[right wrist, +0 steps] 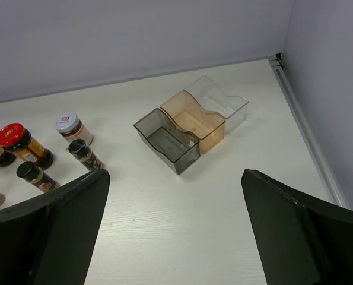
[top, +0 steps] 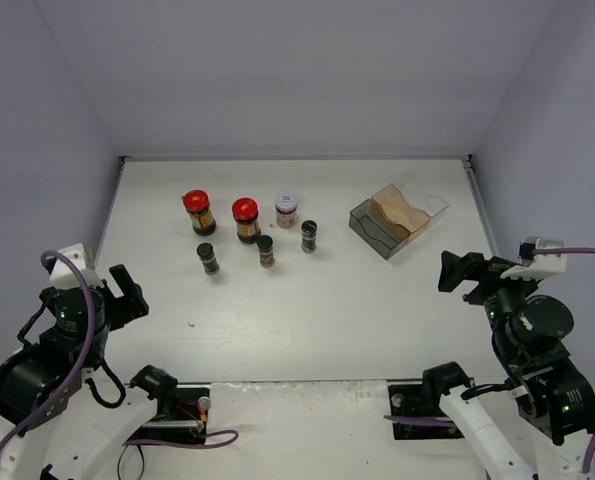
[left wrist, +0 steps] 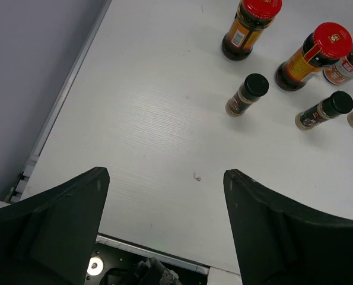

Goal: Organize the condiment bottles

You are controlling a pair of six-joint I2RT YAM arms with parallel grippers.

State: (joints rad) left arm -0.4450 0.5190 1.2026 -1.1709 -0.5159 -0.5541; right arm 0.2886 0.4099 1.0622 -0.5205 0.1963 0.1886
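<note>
Judging by how things lie, the task has not begun: neither gripper carries a bottle and none is in the tray. At the near edge both arms are held high out to the sides, well apart from everything on the table (top: 327,320). The left gripper (top: 123,293) hangs at the near left with its fingers spread wide and nothing between them, facing the bottles. The right gripper (top: 461,272), at the near right, is likewise wide apart and empty (its wrist view looks out on the tray). Farther out, left of centre, the three slim black-capped bottles (top: 265,250) stand upright in a loose row. Just behind them stand the two red-lidded jars (top: 245,219), with the white-lidded jar (top: 286,209) at the right end of that far row. At the far right, apart from the group, the tray (top: 372,238) sits at an angle with all three compartments empty. All six containers are left to sort, presumably into it.
</note>
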